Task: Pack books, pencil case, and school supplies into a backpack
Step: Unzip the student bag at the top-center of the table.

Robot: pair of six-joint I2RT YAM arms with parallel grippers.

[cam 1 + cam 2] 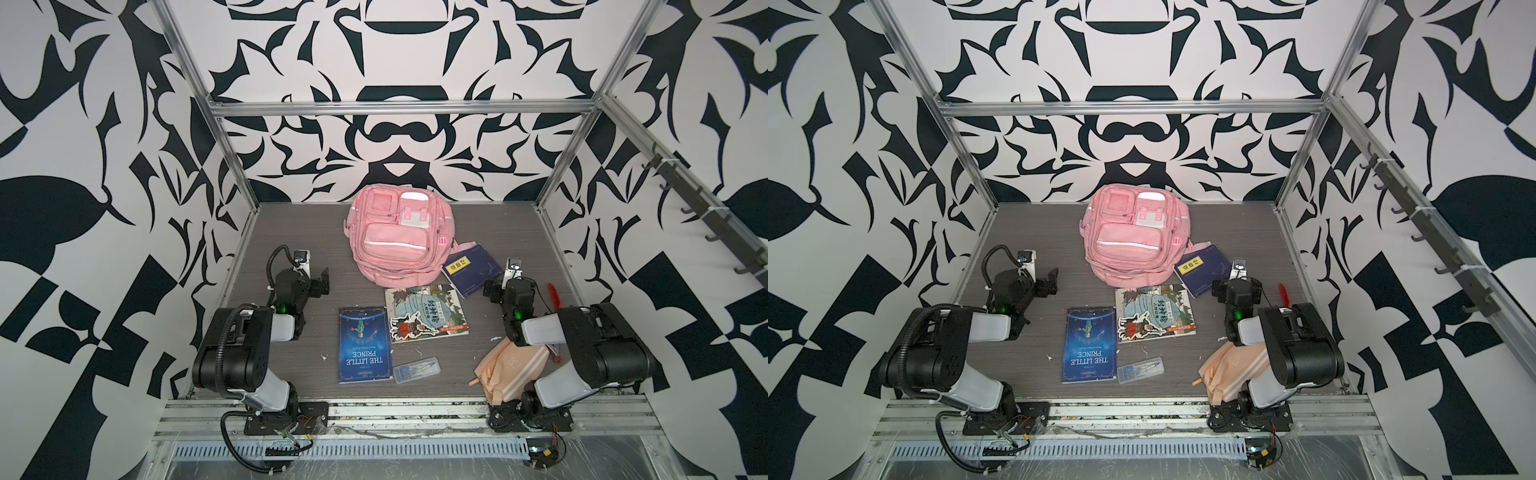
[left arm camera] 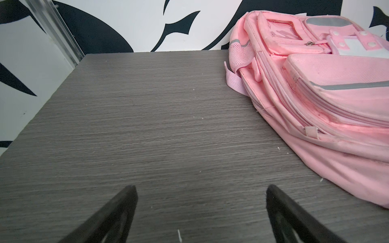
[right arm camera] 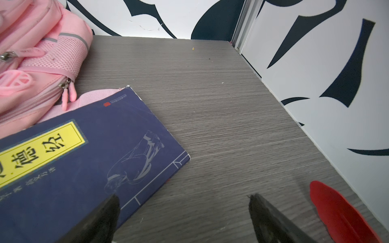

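Jaws on both arms stand wide apart and hold nothing: the left gripper (image 2: 201,187) hovers over bare table (image 1: 291,232) near the backpack (image 1: 399,237), and the right gripper (image 3: 183,196) hangs above a corner of the navy book (image 1: 471,268); by my reading the task has not begun, since every item lies outside the bag; the backpack lies front-up at the far middle of the table, and no pocket looks unzipped as far as the views show; the navy book rests against it, over a pink strap; the illustrated book (image 1: 424,313) and the blue Little Prince book (image 1: 365,345) lie flat just beside each other in the middle; the clear supplies box (image 1: 415,370) sits near them toward the front edge; the pencil case (image 1: 511,365) lies partly under the right arm by its base; opening a compartment and loading all five things remain; the surface is grey wood-grain laminate with a few pale specks; a red feather-like thing (image 3: 341,210) lies near the right wall; bold black-and-white patterned walls on an aluminium frame enclose the cell.
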